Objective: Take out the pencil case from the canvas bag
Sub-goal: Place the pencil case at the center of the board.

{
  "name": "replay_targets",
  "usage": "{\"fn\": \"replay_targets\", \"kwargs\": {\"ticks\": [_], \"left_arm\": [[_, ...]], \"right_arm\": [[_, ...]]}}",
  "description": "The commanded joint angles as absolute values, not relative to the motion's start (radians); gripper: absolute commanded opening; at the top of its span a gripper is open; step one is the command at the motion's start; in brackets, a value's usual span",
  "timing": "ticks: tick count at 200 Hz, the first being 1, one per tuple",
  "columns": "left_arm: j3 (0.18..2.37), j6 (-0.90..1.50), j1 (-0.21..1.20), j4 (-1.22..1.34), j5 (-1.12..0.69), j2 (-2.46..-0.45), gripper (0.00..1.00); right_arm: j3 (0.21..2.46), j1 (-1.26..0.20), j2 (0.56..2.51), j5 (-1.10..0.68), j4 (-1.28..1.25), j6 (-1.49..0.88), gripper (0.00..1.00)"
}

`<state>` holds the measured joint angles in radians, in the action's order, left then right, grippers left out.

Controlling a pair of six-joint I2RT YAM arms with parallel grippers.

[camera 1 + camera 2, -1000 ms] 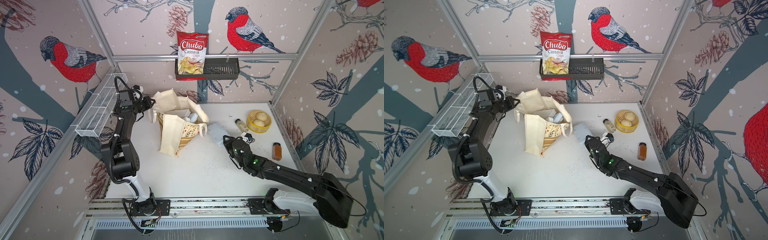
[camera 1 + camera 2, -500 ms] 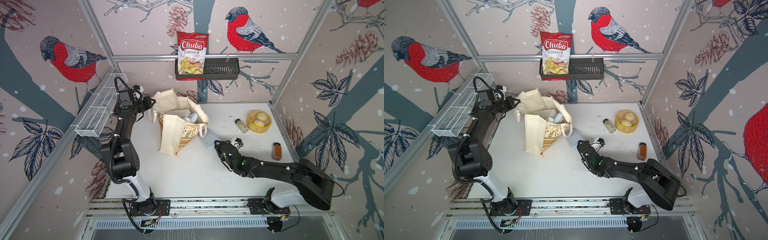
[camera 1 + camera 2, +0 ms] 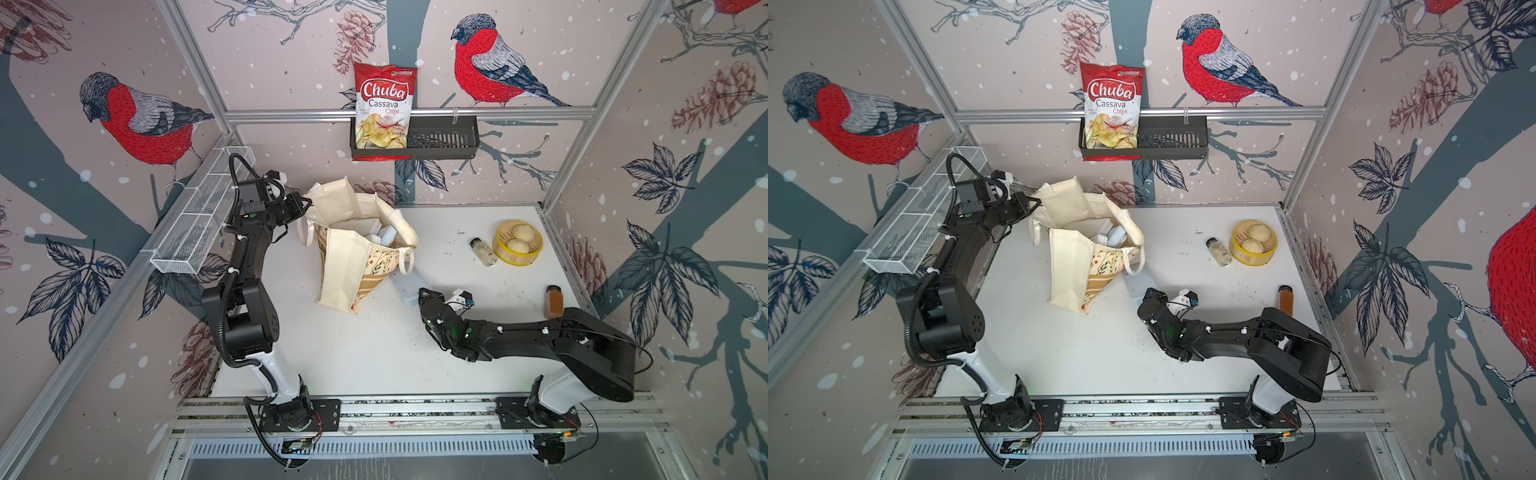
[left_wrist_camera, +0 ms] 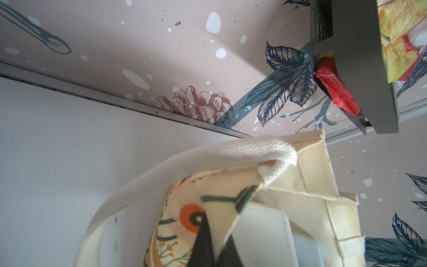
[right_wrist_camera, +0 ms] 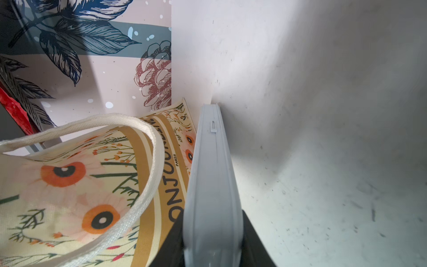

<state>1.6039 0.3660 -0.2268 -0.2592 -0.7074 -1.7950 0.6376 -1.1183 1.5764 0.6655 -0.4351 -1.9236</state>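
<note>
The cream canvas bag [image 3: 347,270] [image 3: 1069,270] stands open at the back left of the table, its floral, lettered side toward the right arm. At the bag's back left corner my left gripper [image 3: 306,205] [image 3: 1037,203] [image 4: 215,245] is shut on a fold of the rim, just above the loop handle [image 4: 208,153]. The grey-blue pencil case [image 3: 405,286] [image 3: 1137,284] [image 5: 211,180] is outside the bag, low over the table beside its floral side [image 5: 69,196]. It stands on edge, and my right gripper [image 3: 423,296] [image 3: 1148,297] [image 5: 211,225] is shut on its near end.
A white box [image 3: 361,227] and pale items still sit inside the bag. At the back right are a yellow steamer with buns [image 3: 517,243] and a lying spice jar [image 3: 483,251]. An amber bottle [image 3: 553,301] stands near the right arm. Wall baskets [image 3: 440,139] [image 3: 199,220] hang nearby.
My right arm has drawn the pencil case left and toward the table's front, closer to the bag's floral side, with its elbow folding back. The left arm and the bag have stayed still.
</note>
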Motion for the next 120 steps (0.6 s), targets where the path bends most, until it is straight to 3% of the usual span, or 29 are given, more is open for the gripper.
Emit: {"fn": "replay_targets", "kwargs": {"ticks": [1,47,120], "left_arm": [[1.603,0.366,-0.229,-0.22,-0.758,-1.788,0.0],[1.601,0.369,-0.229,-0.216,-0.763,-1.791,0.0],[1.598,0.377,-0.229,-0.208,-0.77,-1.793,0.0]], "right_arm": [[0.641,-1.14,1.592,0.719,-0.346,-2.06,0.0],[0.672,-1.179,1.595,0.822,-0.237,-2.165,0.14],[0.649,-1.166,1.543,0.972,-0.247,-2.109,0.08]]}}
